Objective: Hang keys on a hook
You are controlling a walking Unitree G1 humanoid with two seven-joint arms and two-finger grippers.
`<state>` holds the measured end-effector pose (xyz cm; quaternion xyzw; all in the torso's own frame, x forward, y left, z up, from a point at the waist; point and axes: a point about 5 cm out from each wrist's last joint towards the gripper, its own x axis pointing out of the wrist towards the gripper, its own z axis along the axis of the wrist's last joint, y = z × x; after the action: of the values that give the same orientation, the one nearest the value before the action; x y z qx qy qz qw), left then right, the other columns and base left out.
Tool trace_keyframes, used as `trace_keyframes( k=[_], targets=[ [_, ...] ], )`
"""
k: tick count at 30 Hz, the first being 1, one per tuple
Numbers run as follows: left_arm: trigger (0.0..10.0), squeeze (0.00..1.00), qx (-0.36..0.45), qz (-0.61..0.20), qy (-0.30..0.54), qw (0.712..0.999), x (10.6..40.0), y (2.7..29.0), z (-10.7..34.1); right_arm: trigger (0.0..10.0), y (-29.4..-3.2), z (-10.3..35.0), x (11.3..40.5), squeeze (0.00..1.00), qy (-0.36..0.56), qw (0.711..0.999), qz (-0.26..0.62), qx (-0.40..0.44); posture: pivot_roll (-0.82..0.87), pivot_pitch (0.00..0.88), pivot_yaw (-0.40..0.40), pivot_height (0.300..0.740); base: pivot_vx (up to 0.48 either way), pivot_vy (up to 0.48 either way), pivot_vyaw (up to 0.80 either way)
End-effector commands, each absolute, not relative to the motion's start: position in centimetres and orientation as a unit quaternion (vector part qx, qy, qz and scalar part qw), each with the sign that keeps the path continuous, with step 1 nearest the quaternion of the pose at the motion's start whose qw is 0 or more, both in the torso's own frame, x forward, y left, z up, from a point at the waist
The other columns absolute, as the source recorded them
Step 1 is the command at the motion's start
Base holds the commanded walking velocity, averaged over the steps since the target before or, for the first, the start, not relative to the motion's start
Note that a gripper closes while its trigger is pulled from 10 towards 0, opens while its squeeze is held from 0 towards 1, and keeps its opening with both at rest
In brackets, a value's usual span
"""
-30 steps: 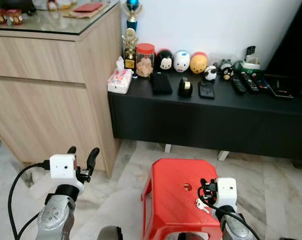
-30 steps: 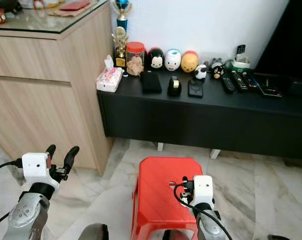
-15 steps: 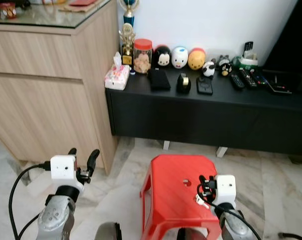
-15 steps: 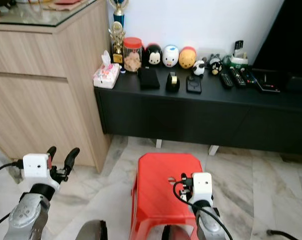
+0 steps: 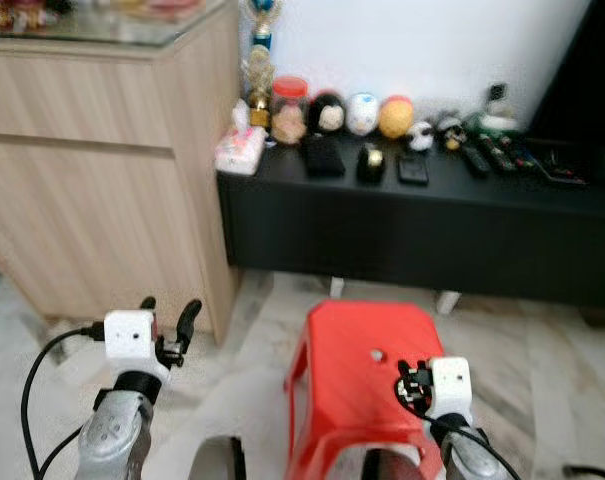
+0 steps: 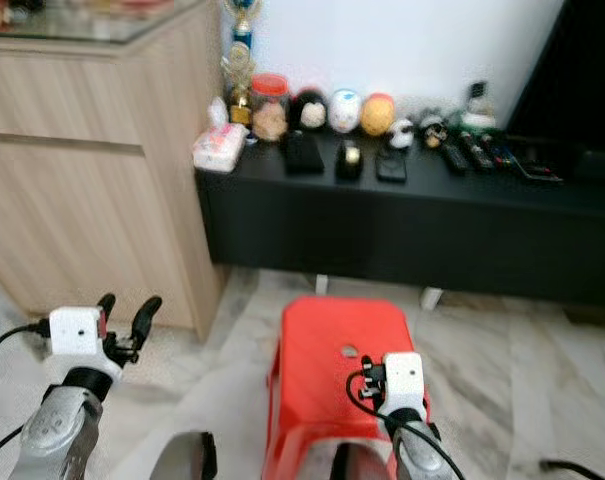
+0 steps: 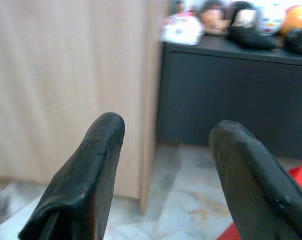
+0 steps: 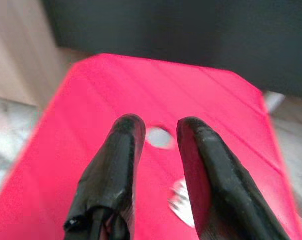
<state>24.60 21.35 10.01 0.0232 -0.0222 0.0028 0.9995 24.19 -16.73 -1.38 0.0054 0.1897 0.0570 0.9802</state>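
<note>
Head views: the left gripper [image 5: 167, 318] hangs released and empty beside the wooden cabinet [image 5: 102, 180]. The right gripper [image 5: 414, 385] hovers over the red stool [image 5: 357, 375].

Left wrist view: fingers spread; nothing between them.

Right wrist view: fingers [image 8: 116, 165] slightly parted above the keys [image 8: 179, 201] lying on the stool.

Judgement: pickup and hanging both remain.

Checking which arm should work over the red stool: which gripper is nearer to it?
Right. The right gripper hovers directly over the red stool; the left gripper is off to its side, above the floor.
</note>
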Motion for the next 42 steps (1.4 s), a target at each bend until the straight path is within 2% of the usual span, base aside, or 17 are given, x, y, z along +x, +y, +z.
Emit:
trace_keyframes(
  k=[1,15,18,22,37,42],
  targets=[
    [10.0,0.0,0.025,0.002,-0.015,1.0,24.6,21.4,9.8,10.0,-16.6,-1.3,24.3,0.0,0.187,0.981,0.057,0.007,0.1,0.0,-0.079,0.598,0.0,0.0,0.0],
    [10.0,0.0,0.021,-0.009,-0.01,1.0,24.6,21.2,9.5,10.0,-17.2,-1.6,24.3,0.0,0.201,0.979,0.024,0.006,0.1,0.0,-0.08,0.598,0.0,0.0,0.0],
    [10.0,0.0,0.021,-0.01,-0.009,1.0,24.5,21.2,9.5,10.0,-17.4,-1.4,24.5,0.0,0.193,0.981,0.015,0.004,0.1,0.0,-0.079,0.579,0.0,0.0,0.0],
    [10.0,0.0,0.025,-0.009,-0.005,1.0,24.6,21.2,9.4,10.0,-17.5,-1.3,24.5,0.0,0.189,0.982,0.017,-0.003,0.1,0.0,-0.078,0.579,0.0,0.0,0.0],
    [10.0,0.0,0.028,-0.006,0.009,1.0,24.5,21.4,8.9,10.0,-18.3,-1.7,24.9,0.0,0.217,0.976,-0.018,-0.024,0.11,0.0,-0.08,0.579,0.332,0.0,0.0],
    [10.0,0.0,0.029,-0.005,0.009,1.0,24.5,21.4,8.9,10.0,-17.8,-2.1,24.7,0.0,0.231,0.973,0.002,-0.025,0.1,0.0,-0.079,0.579,0.306,0.0,0.0]
  ],
)
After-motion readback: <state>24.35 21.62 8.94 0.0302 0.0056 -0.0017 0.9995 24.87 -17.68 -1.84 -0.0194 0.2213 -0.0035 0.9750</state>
